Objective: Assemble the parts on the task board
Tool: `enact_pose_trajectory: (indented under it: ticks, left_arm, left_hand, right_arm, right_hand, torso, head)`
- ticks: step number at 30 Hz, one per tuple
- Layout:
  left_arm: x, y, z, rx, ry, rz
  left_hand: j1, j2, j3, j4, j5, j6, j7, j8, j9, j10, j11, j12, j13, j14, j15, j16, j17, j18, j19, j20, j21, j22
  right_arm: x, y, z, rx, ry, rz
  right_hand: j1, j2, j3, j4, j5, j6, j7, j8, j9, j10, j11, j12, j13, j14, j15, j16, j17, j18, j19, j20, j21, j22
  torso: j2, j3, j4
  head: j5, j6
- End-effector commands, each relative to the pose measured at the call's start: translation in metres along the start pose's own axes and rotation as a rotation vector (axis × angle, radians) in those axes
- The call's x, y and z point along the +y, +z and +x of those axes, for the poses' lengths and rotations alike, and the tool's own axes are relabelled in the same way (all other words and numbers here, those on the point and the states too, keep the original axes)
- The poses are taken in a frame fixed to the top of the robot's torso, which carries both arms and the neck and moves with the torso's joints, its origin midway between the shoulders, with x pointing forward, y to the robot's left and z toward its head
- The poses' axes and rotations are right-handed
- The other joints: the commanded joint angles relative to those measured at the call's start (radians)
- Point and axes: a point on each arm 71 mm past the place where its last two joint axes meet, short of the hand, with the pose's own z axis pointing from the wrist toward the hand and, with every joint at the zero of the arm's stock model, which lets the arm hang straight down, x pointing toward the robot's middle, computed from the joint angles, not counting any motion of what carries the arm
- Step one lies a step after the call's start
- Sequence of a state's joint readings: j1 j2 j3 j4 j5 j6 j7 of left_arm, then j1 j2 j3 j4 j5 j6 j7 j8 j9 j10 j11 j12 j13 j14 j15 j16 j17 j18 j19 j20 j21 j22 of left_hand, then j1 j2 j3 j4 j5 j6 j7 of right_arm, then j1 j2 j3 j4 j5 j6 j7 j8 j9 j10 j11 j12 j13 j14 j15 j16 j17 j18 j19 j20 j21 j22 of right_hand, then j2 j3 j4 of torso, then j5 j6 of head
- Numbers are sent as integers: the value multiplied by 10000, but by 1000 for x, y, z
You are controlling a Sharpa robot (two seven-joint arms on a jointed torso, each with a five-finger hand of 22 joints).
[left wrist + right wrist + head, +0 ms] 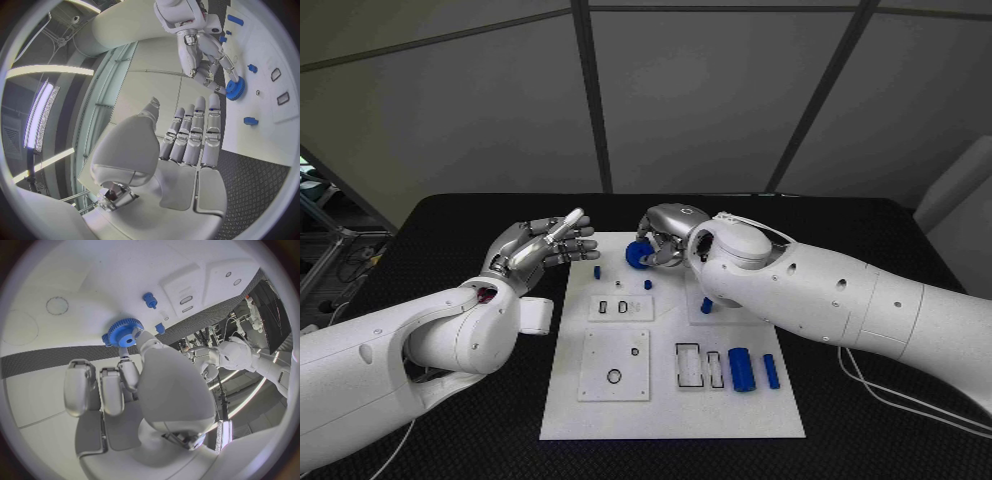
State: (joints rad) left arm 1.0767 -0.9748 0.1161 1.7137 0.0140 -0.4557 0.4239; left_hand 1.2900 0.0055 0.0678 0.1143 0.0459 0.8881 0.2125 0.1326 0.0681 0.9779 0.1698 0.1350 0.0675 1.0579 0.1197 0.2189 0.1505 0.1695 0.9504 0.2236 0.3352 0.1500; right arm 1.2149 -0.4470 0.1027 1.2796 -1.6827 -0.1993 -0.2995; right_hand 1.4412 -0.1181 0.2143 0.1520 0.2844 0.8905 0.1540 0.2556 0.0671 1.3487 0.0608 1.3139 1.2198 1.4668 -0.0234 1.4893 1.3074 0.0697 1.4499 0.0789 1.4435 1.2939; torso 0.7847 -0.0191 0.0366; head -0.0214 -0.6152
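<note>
No readable writing; right hand [669, 232] at task board [672, 420] twelve o'clock, pinching blue gear [638, 255]; left hand [542, 243] at ten o'clock, raised, fingers straight, holding nothing

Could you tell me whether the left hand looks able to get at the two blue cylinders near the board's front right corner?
Probably yes: the left hand is open and holds nothing, and no arm covers the cylinders.

L hand [542, 243] is raised w/ fingers extended, close together, nothing held; R hand [666, 236] is curled, fingertips [128, 363] pinched on a blue gear [123, 332]; both forearms are angled inward.
</note>
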Motion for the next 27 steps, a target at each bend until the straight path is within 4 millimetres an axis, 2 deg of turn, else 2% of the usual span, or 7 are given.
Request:
enact_pose_trajectory:
  ticks: [1,6,8,14,18,21,27]
  left_arm:
    - [-1,0,2,164,-45,42]
    - [-1,0,2,174,-49,30]
    - [-1,0,2,173,-49,26]
    - [-1,0,2,173,-49,15]
    - [-1,0,1,164,-43,6]
    - [-1,0,1,154,-37,-3]
    - [-1,0,1,154,-37,-21]
  left_hand:
    - [98,7,-18,-42,10,32,53,-59,-8,68,15,-67,-9,-30,39,-59,9,96,-57,29,-61,-15]
    - [103,15,-32,-57,11,34,60,-73,-9,69,22,-86,-10,-47,47,-87,14,94,-68,35,-75,-23]
    - [103,15,-32,-57,11,34,60,-73,-9,69,22,-86,-10,-47,47,-87,14,94,-68,35,-75,-23]
    - [103,15,-32,-57,11,34,60,-73,-9,69,22,-86,-10,-47,47,-87,14,94,-68,35,-75,-23]
    - [103,15,-32,-57,11,34,60,-73,-9,69,22,-86,-10,-47,47,-87,14,94,-68,35,-75,-23]
    - [104,15,-33,-58,11,34,60,-74,-9,69,22,-87,-10,-47,47,-88,14,94,-69,35,-76,-23]
    - [112,19,-35,-66,11,35,62,-78,-9,69,23,-94,-11,-50,48,-96,16,93,-72,37,-80,-25]
  right_arm:
    - [0,1,0,152,-176,-30]
    - [0,2,2,367,-213,-29]
    - [-1,3,2,430,-215,-15]
    - [-2,2,3,547,-151,-3]
    - [-3,1,3,691,21,10]
    - [-4,-1,4,867,217,23]
    - [-6,-5,4,1085,494,34]
  right_hand:
    - [-146,-68,65,-42,-59,-261,40,-148,-26,-77,57,-62,-52,671,105,31,702,-156,11,109,43,-10]
    - [-308,-173,92,-91,-123,-648,106,-375,-31,-155,125,-124,-134,668,168,30,703,-154,0,173,41,-12]
    - [-398,-242,85,-91,-171,-1057,119,-598,-47,-242,145,-203,-236,668,190,33,711,-150,-10,201,37,-20]
    - [-637,-337,-21,40,-172,-1210,133,-662,-4,-274,163,-222,-275,670,210,41,734,-150,-13,226,41,-10]
    - [-1001,-261,-103,286,153,-950,140,-511,58,-233,173,-167,-223,676,221,54,764,-154,-5,239,55,17]
    - [-1583,-110,-181,690,734,-690,133,-386,90,-168,173,-80,-132,683,225,72,803,-159,8,246,72,50]
    - [-2187,127,-194,1145,1274,-351,66,-293,95,-45,124,83,48,693,190,93,852,-170,36,224,108,121]
  torso:
    - [-2,0,-5]
    - [-4,6,-7]
    - [-4,8,-8]
    - [-4,9,-5]
    - [-1,5,-5]
    - [-5,8,-16]
    - [-9,8,-11]
  head:
    - [6,-7]
    - [4,-19]
    - [0,-19]
    - [1,-22]
    - [1,-27]
    - [22,-41]
    - [33,-58]
